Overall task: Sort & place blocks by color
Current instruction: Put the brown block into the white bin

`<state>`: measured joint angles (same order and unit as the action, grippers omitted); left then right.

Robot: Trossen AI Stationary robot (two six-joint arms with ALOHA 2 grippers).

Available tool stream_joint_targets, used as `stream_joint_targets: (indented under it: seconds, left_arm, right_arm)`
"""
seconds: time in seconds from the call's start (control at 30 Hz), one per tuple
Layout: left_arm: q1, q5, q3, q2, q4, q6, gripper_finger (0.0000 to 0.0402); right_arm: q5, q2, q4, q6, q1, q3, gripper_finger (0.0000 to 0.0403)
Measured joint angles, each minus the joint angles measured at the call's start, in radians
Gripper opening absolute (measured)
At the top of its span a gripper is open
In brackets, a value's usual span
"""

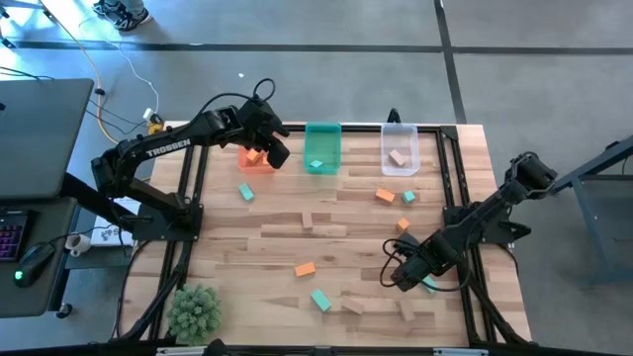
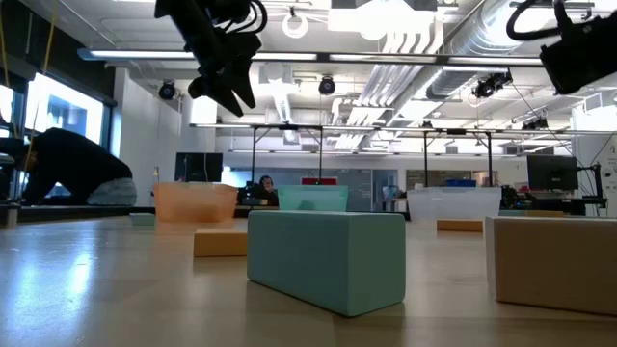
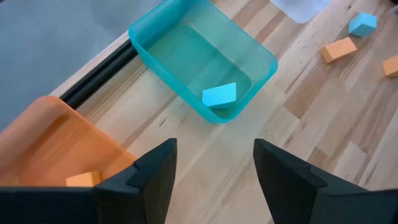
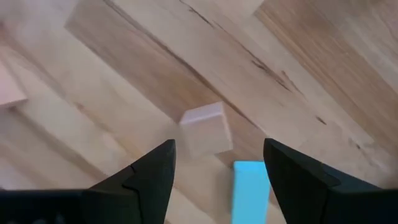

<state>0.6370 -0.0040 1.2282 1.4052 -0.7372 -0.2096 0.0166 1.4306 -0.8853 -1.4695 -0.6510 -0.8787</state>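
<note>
Down by the table's near right corner, the right gripper [image 1: 407,278] hangs low over the wood with its fingers apart and nothing between them. Just ahead of its fingertips in the right wrist view lie a tan block [image 4: 206,129] and, touching or almost touching it, a teal block [image 4: 250,188]; neither is gripped. More blocks lie scattered on the table [image 1: 346,213] farther out from this gripper: an orange block [image 1: 305,268], another teal block [image 1: 320,300] and two tan ones toward the front edge.

Farther back, the left gripper [image 1: 269,148] is raised over the row of bins, fingers apart and empty. Under its fingers on one side sits the orange bin [image 3: 43,146] with an orange block [image 3: 83,179] inside. Just beyond its fingertips stands the teal bin [image 3: 202,59], holding one teal block [image 3: 219,95]. Beyond that again is the clear bin [image 1: 400,148] with a tan block in it.
</note>
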Motion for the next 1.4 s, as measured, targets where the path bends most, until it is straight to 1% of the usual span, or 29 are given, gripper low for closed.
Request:
stream_joint_targets:
  seconds: [0.17, 0.4, 0.6, 0.77, 0.83, 0.9, 1.07, 1.1, 1.3, 1.4]
  left_arm:
    - [-0.025, 0.0, 0.0, 0.0, 0.0, -0.026, 0.02]
    - [-0.054, -0.008, 0.0, 0.0, 0.0, -0.027, 0.02]
    - [-0.071, -0.008, 0.0, 0.0, 0.0, -0.027, 0.02]
    - [-0.071, -0.008, 0.0, 0.0, 0.001, -0.055, 0.02]
    - [-0.071, -0.008, 0.0, 0.0, 0.001, -0.072, 0.02]
    - [-0.071, -0.008, 0.0, 0.0, 0.001, -0.076, 0.02]
    - [-0.071, -0.008, 0.0, 0.0, 0.001, -0.076, 0.02]
    - [-0.071, -0.008, 0.0, 0.0, 0.001, -0.076, 0.02]
    - [-0.071, -0.008, 0.0, 0.0, 0.001, -0.079, 0.02]
    - [-0.071, -0.008, 0.0, 0.0, 0.001, -0.079, 0.02]
  right_arm:
    - [0.001, 0.001, 0.057, 0.054, 0.0, 0.047, 0.0252]
    - [0.0, 0.001, 0.23, 0.082, 0.0, 0.141, 0.0255]
    - [-0.011, 0.004, 0.267, 0.083, 0.0, 0.201, 0.0255]
    - [-0.02, 0.004, 0.265, 0.109, 0.0, 0.215, 0.0251]
    - [-0.019, 0.004, 0.26, 0.109, 0.0, 0.215, 0.0239]
    - [-0.022, 0.004, 0.261, 0.109, 0.0, 0.215, 0.0215]
    - [-0.037, 0.003, 0.261, 0.11, 0.0, 0.214, 0.0113]
    - [-0.037, 0.002, 0.261, 0.11, 0.0, 0.213, 0.01]
    - [-0.044, 0.001, 0.263, 0.148, 0.004, 0.208, 0.0103]
    - [-0.046, -0.005, 0.27, 0.181, 0.024, 0.2, 0.0103]
